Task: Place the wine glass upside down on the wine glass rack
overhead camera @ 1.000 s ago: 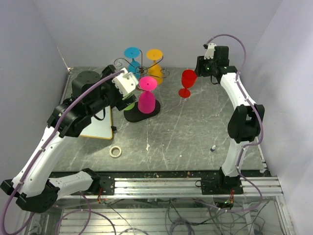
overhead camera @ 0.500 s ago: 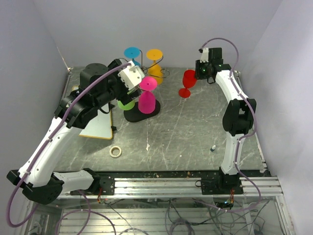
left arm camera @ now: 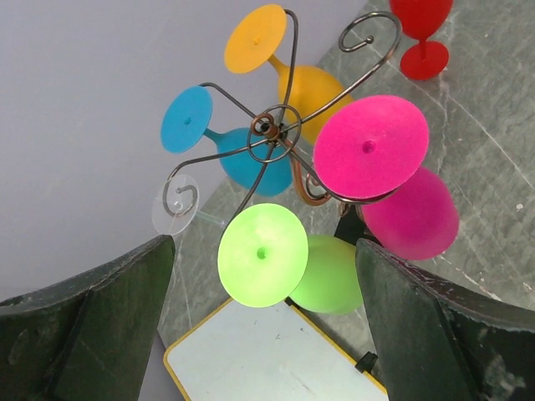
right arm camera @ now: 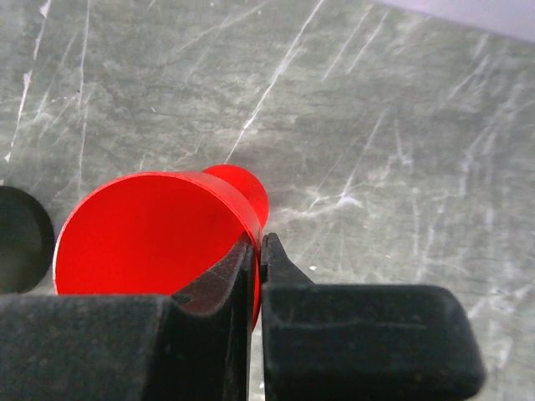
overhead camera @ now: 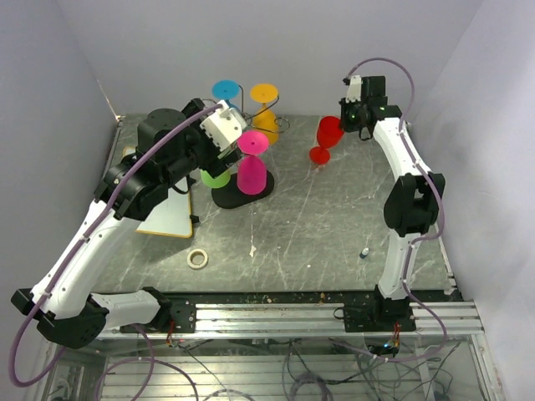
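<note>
A red wine glass (overhead camera: 326, 134) stands upright at the back right of the table, leaning a little. My right gripper (overhead camera: 341, 125) is shut on its rim. In the right wrist view one finger is inside the red bowl (right arm camera: 150, 238) and one outside, with the gripper (right arm camera: 257, 246) pinching the wall. The wine glass rack (overhead camera: 242, 197) stands left of it, and blue, orange, pink and green glasses hang upside down from its scroll arms (left arm camera: 272, 129). My left gripper (overhead camera: 219, 154) hovers open by the rack's left side. Its fingers (left arm camera: 125, 292) frame the green glass (left arm camera: 261, 255) without touching it.
A small whiteboard with a yellow edge (overhead camera: 167, 219) lies left of the rack base. A tape roll (overhead camera: 197, 258) and a small blue-white object (overhead camera: 364, 251) sit nearer the front. A clear glass foot (left arm camera: 175, 209) hangs at the rack's far side. Walls close in at the back and on both sides.
My right gripper has closed on the red glass's rim, and the glass has shifted slightly right and leans. My left arm moved only slightly beside the rack.
</note>
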`<state>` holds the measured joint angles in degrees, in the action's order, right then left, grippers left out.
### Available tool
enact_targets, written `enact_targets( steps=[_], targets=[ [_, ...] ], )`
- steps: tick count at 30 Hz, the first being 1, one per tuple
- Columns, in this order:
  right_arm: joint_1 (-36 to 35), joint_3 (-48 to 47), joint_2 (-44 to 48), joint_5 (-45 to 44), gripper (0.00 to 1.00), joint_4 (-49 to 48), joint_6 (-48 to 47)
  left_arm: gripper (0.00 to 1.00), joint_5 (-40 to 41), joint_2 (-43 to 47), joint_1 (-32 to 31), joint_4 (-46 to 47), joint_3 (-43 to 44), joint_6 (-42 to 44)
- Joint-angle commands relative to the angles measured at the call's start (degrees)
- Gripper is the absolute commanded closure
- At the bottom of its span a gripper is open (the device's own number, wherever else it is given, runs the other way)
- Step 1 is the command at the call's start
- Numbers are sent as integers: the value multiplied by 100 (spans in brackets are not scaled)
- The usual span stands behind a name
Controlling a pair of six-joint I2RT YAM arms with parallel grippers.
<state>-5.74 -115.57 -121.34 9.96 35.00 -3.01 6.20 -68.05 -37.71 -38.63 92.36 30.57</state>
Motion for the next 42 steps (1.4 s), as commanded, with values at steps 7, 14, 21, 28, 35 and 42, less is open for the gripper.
enact_targets(
  steps=[7, 14, 21, 28, 35, 42],
  targets=[
    [33, 1097, 2136, -610, 100, -272, -702, 1, 637, 124, -22, 791, 248, -399],
    [31, 2519, 4068, -6, 100, -431, -1008, 1, 450, -65, 266, 1247, 526, -1643],
    [26, 3461, 5674, 793, 100, -754, -1243, 4, -982, -408, 485, 1317, 623, -2683],
    [16, 3461, 6261, 1903, 100, -853, -1009, 6, -1638, -476, 476, 1569, 403, -2943],
    [15, 2882, 6088, 2672, 100, -1244, -376, 12, -2313, -680, 443, 1765, 381, -3697],
    [19, 2360, 5833, 3066, 100, -1570, 320, 18, -2759, -1076, 306, 1961, 573, -4847]
  ],
)
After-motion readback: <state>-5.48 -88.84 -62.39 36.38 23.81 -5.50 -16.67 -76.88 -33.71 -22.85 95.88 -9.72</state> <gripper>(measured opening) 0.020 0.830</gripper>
